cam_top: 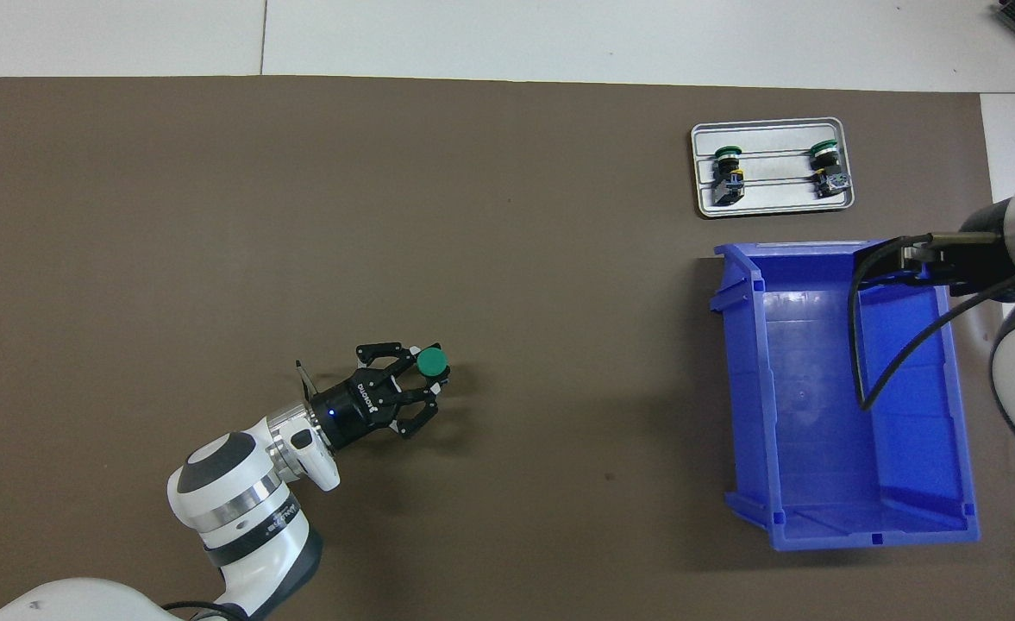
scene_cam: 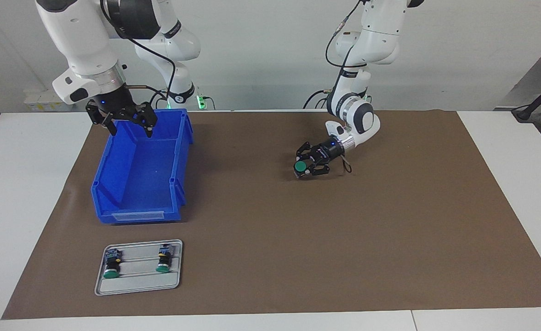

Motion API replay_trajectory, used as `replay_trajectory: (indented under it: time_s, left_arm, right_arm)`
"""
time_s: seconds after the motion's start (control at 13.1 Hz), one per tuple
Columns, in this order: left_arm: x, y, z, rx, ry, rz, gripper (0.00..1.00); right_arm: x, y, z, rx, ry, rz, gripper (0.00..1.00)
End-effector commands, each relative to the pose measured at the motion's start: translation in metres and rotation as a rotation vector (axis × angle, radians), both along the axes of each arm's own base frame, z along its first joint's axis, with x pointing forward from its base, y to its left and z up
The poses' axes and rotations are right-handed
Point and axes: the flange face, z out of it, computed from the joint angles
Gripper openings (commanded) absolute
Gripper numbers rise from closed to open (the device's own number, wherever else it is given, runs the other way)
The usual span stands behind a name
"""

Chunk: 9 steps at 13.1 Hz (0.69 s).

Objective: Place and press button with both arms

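My left gripper is low over the middle of the brown mat and shut on a button that stands with its round green cap up. Both also show in the overhead view, the gripper and the button. My right gripper hangs open and empty over the end of the blue bin farthest from the robots. Only part of it shows in the overhead view. Two more buttons lie on a grey tray.
The blue bin stands toward the right arm's end of the table and looks bare inside. The grey tray lies farther from the robots than the bin. The brown mat covers most of the white table.
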Motion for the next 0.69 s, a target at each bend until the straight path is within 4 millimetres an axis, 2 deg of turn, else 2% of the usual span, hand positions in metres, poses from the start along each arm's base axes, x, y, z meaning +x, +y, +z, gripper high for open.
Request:
replay_trajectory:
  time_s: [0.0, 0.31, 0.53, 0.61]
  left_arm:
    - [-0.017, 0.008, 0.001, -0.014, -0.053, 0.008, 0.07]
    - [-0.024, 0.007, -0.004, 0.001, -0.067, -0.005, 0.08]
    - [-0.028, 0.008, -0.008, 0.030, -0.082, -0.011, 0.14]
    - [-0.029, 0.009, -0.009, 0.032, -0.080, -0.010, 0.19]
  right_arm:
    - [-0.004, -0.002, 0.000, 0.005, 0.009, 0.008, 1.00]
    - [-0.004, -0.002, 0.000, 0.005, 0.009, 0.007, 1.00]
    - [-0.004, -0.002, 0.000, 0.005, 0.009, 0.008, 1.00]
    - [-0.004, -0.002, 0.000, 0.005, 0.009, 0.008, 1.00]
